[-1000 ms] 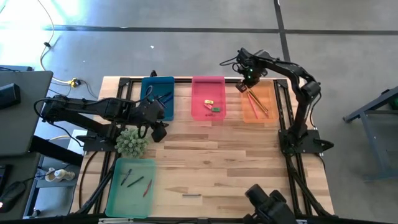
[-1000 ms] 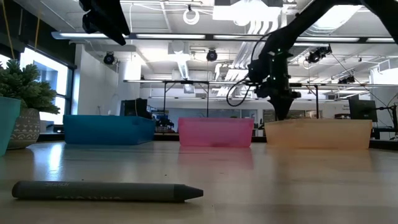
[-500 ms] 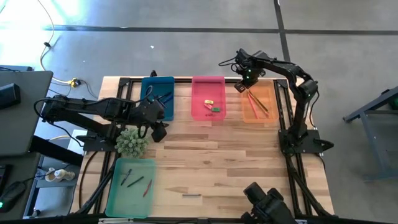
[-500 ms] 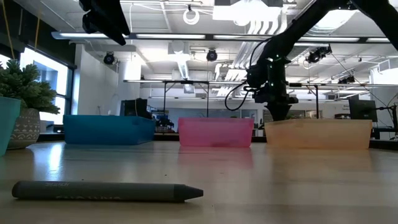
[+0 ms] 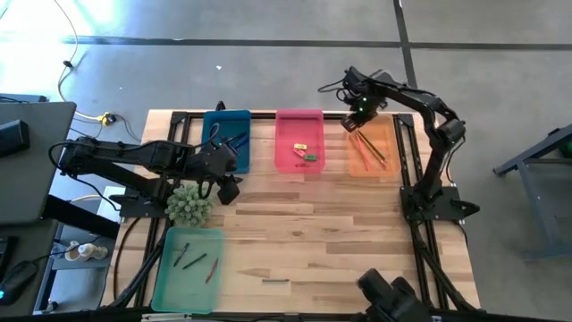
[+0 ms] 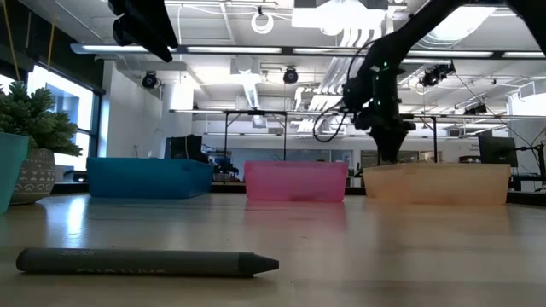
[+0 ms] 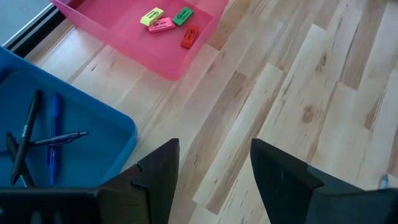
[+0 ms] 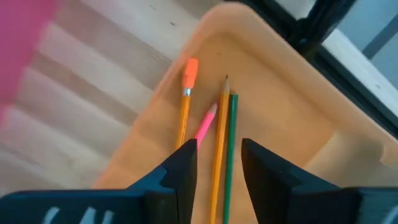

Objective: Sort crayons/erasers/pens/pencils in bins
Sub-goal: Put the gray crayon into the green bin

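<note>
Beside green bin — plant; mid-table — grey crayon.

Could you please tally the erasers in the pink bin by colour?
yellow eraser: 1
pink eraser: 1
green eraser: 1
red eraser: 1
Total in the pink bin: 4

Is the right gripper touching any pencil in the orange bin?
Apart. The right wrist view shows the right gripper with open jaws and nothing between them, above the pencils lying in the orange bin.
</note>
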You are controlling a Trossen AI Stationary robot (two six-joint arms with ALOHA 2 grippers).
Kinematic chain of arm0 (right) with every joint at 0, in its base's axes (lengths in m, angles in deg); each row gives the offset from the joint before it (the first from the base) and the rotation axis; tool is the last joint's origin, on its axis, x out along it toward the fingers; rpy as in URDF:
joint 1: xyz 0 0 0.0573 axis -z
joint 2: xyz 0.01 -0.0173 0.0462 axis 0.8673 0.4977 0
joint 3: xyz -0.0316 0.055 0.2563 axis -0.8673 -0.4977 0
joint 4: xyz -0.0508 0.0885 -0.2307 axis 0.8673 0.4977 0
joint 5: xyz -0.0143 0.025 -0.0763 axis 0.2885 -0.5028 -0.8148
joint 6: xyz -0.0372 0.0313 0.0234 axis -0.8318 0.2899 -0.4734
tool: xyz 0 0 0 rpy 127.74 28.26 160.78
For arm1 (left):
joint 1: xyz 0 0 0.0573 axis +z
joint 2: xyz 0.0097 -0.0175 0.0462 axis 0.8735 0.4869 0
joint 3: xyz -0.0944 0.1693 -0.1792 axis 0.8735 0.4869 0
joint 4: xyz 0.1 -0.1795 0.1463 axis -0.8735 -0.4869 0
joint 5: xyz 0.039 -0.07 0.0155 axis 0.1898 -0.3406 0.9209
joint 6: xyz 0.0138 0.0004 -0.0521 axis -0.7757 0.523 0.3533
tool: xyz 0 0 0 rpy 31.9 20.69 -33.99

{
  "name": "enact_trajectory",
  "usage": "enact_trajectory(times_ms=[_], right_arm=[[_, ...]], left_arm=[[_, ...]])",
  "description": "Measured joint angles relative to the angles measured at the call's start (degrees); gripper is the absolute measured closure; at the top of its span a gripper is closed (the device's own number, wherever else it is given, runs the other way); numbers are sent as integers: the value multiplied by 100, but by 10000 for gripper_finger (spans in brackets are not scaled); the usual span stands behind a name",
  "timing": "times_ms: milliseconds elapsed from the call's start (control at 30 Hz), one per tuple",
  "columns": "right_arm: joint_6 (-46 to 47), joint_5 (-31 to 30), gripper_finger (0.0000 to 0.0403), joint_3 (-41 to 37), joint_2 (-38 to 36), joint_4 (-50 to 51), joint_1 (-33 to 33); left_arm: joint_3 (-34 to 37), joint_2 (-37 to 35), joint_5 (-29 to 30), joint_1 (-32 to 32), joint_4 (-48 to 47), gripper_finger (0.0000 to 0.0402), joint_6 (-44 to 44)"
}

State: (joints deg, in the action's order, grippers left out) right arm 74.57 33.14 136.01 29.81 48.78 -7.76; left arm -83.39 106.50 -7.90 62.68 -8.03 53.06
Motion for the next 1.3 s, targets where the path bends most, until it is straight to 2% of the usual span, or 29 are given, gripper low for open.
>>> enact_trajectory(times_ms=[267,433,567,733,1033,1300], right_arm=[[454,351,286,0,-1205,-4,-488],[883,292,286,0,-1895,-293,-1083],[1268,41,286,0,-2249,-385,-1574],[1631,-124,286,0,-2431,-365,-2141],[2301,-216,286,0,-2432,-341,-3024],[2852,-576,286,0,-2437,-289,-3640]], left_arm=[[0,0,-70,-5,54,215,-43],[-2,0,-455,-17,428,216,-185],[-2,0,-503,-139,761,216,-411],[-100,0,-510,-357,960,216,-629],[-834,165,-506,-746,835,216,-858],[-1384,945,-552,-1120,163,216,-568]])
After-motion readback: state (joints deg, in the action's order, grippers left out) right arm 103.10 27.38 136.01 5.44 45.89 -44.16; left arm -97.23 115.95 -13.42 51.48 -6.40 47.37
